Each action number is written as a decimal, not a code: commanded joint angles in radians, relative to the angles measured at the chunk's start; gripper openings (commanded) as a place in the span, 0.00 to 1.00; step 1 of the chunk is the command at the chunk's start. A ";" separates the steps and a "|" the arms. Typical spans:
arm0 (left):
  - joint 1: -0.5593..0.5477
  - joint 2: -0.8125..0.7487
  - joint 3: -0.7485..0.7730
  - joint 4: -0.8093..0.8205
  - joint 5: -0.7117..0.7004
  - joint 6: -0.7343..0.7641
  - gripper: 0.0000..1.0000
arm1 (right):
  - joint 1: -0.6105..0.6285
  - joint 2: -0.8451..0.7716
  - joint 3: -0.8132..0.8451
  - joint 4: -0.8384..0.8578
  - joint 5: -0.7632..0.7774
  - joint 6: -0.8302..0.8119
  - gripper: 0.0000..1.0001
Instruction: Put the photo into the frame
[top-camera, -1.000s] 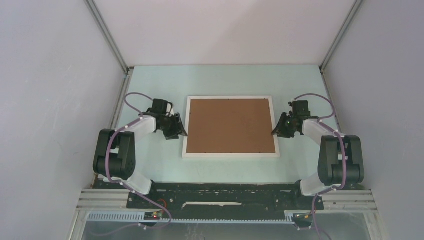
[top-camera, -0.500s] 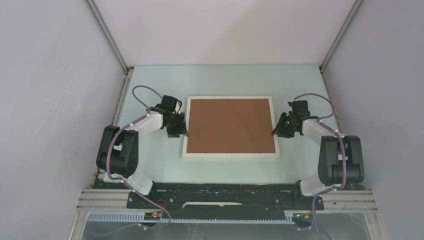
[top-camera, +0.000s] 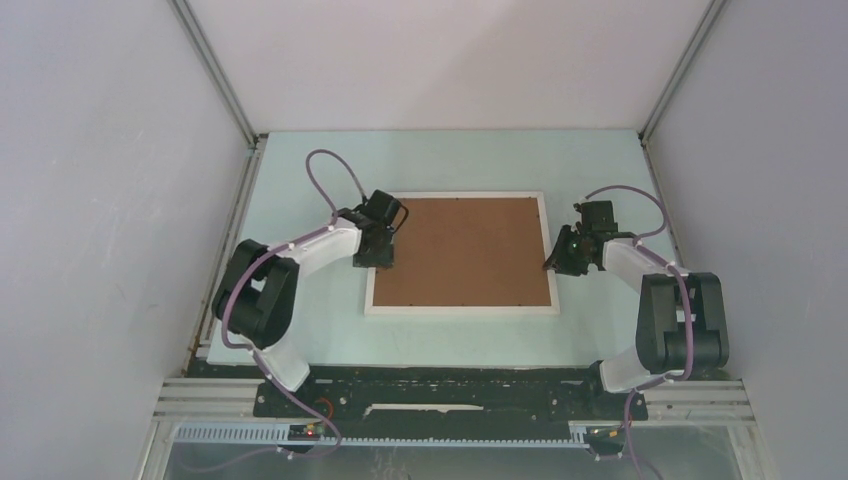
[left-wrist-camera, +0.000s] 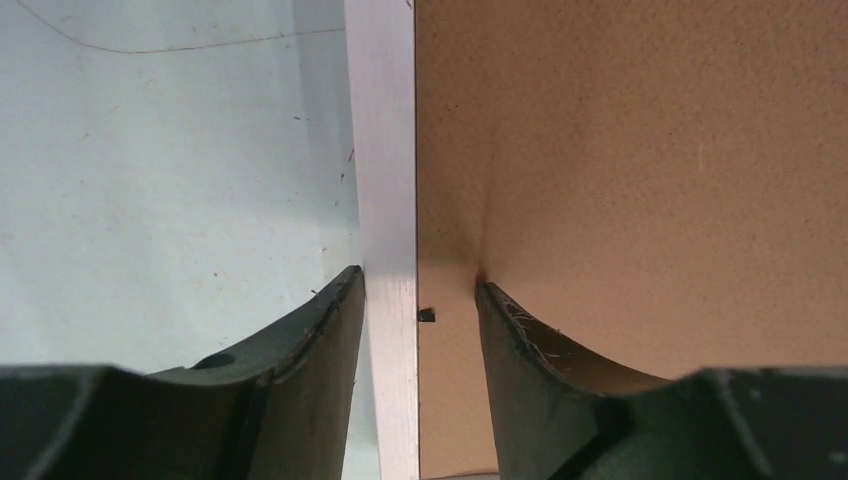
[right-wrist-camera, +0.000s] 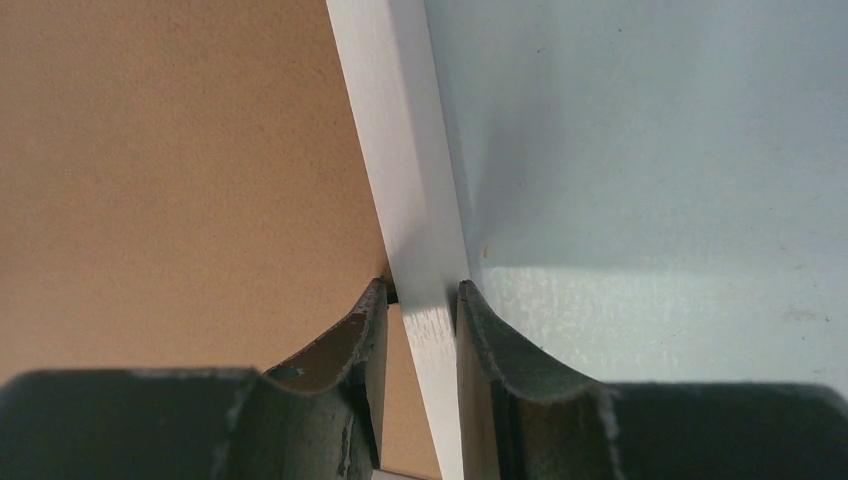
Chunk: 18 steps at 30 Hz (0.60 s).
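The frame (top-camera: 460, 309) lies face down on the pale green table, and a brown backing board (top-camera: 465, 250) fills it. The photo is out of view. My left gripper (top-camera: 380, 260) straddles the frame's left rail (left-wrist-camera: 385, 150). Its jaws are open (left-wrist-camera: 418, 280): one finger lies against the rail's outer edge, while the other rests on the board, a gap away from the rail. My right gripper (top-camera: 553, 264) is shut on the frame's right rail (right-wrist-camera: 400, 150), with a finger pressed on each side (right-wrist-camera: 421, 288).
A small black retaining tab (left-wrist-camera: 426, 314) sits on the board beside the left rail. Grey enclosure walls stand at the left, right and back. The arm bases and a black rail run along the near edge (top-camera: 450, 395).
My left arm has swung right from beside the frame and brought its gripper over the left rail, and its jaws have narrowed a little. The right arm and the frame have not moved.
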 joint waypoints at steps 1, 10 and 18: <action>-0.023 -0.029 -0.049 -0.051 0.008 -0.018 0.55 | 0.027 -0.044 0.012 0.001 -0.091 0.025 0.22; 0.156 -0.212 -0.016 0.029 0.330 0.073 0.85 | -0.018 -0.003 0.038 -0.005 -0.140 0.045 0.45; 0.290 -0.102 -0.059 0.151 0.561 0.028 0.93 | -0.125 -0.059 0.034 0.009 -0.272 0.071 0.61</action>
